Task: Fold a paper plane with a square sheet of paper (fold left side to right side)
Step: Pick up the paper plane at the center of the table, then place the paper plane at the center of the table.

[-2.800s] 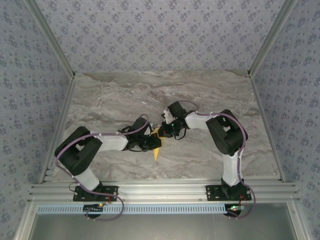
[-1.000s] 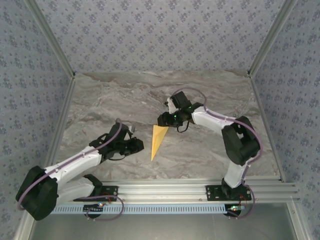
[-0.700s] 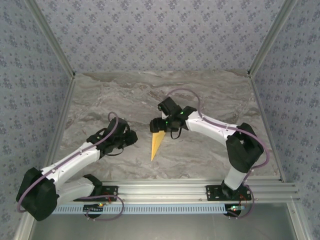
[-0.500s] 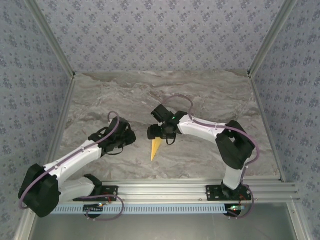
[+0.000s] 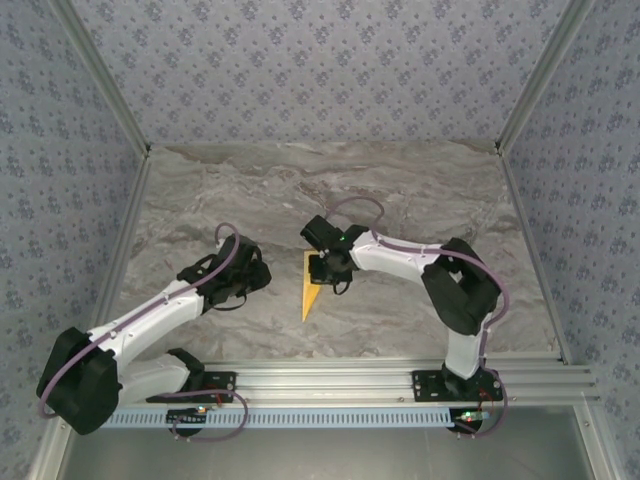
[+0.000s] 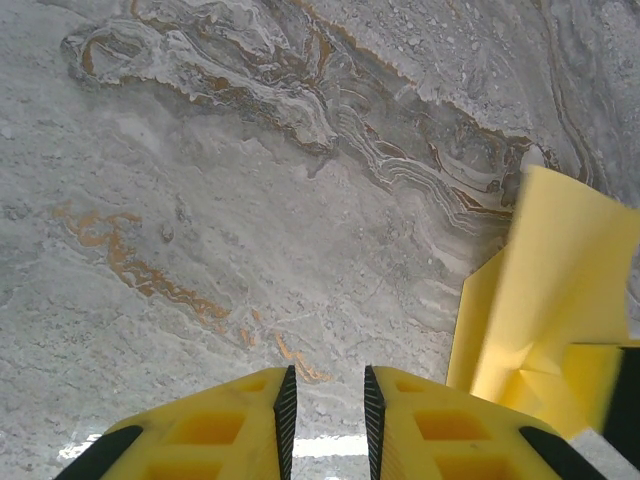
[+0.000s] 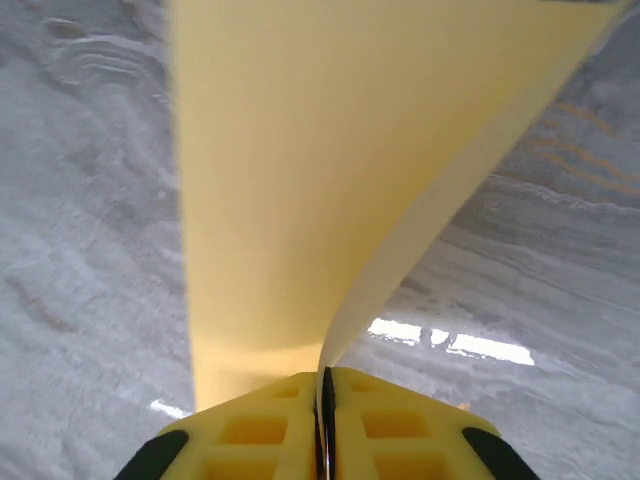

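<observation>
Right gripper (image 7: 325, 378) has risen slightly and is at the paper plane's wide end. Its jaws pinch a raised flap, probably to carry the fold. The plane lies mid-tabletop (image 5: 420, 190). Left gripper (image 6: 326, 385) waits alongside, jaws narrowly parted and empty.

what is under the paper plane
The marble table lies under the paper plane, whose wide end is pinched in the jaws of the right gripper. The tabletop directly beneath it is covered.

A yellow paper plane (image 5: 310, 297) lies on the marble tabletop (image 5: 200, 200), tip toward the near edge. The right gripper (image 5: 322, 268) covers its wide end. The left gripper (image 5: 262, 276) is near, not touching.
</observation>
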`<act>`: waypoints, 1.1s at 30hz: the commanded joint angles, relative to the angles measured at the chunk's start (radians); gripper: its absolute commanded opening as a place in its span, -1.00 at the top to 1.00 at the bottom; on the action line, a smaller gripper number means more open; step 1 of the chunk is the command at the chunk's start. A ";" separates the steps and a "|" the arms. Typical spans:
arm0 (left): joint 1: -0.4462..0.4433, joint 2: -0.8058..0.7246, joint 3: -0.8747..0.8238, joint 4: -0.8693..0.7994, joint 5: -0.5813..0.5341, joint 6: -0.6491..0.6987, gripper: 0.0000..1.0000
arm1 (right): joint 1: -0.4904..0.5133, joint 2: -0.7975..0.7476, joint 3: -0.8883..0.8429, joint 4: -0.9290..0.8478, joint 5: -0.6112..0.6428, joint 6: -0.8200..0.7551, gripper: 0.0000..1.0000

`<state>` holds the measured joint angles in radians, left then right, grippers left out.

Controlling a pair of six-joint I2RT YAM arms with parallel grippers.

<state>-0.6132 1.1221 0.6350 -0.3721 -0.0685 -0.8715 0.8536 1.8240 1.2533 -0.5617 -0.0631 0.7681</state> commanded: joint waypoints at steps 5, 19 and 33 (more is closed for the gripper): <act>0.004 -0.001 0.013 -0.022 -0.017 0.008 0.47 | -0.012 -0.224 -0.052 0.062 -0.091 -0.082 1.00; 0.004 0.001 0.050 -0.051 -0.024 0.020 0.44 | -0.247 -0.219 -0.366 0.200 -0.228 -0.260 0.41; 0.004 -0.007 0.081 -0.027 -0.023 0.048 0.03 | -0.170 -0.308 -0.251 -0.062 -0.200 -0.263 -0.25</act>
<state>-0.6132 1.1221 0.6785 -0.4160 -0.0875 -0.8371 0.6773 1.5135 1.0306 -0.6029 -0.1707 0.4683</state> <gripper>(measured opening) 0.477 0.621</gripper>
